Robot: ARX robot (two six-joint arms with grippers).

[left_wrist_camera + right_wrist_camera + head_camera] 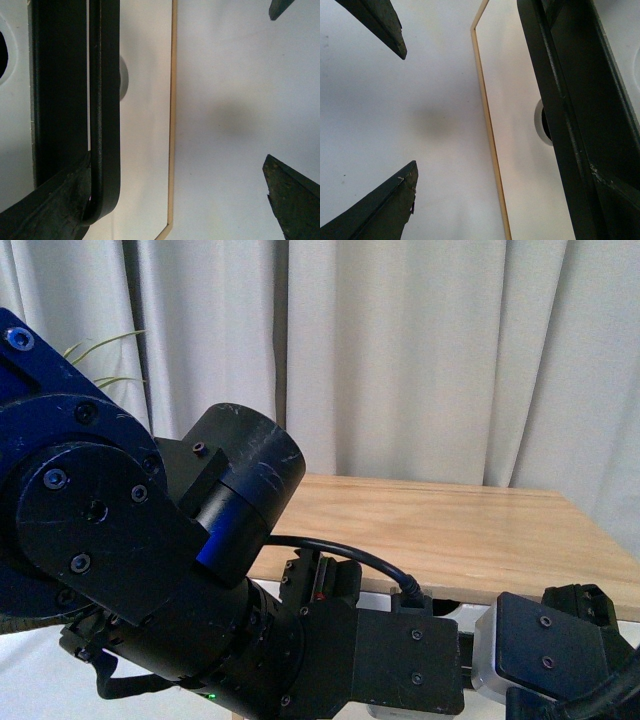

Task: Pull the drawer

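My left gripper (270,87) is spread wide, dark fingertips (292,200) over a plain white surface. Past a thin wood edge (173,100) lies the white-fronted drawer (145,150), its long black handle (104,100) bending in at one end.

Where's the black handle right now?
In the left wrist view, the black handle runs along the white drawer front, between the fingers of the open left tool.

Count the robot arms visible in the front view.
2. The left arm fills the lower left; part of the right arm shows at the lower right corner.
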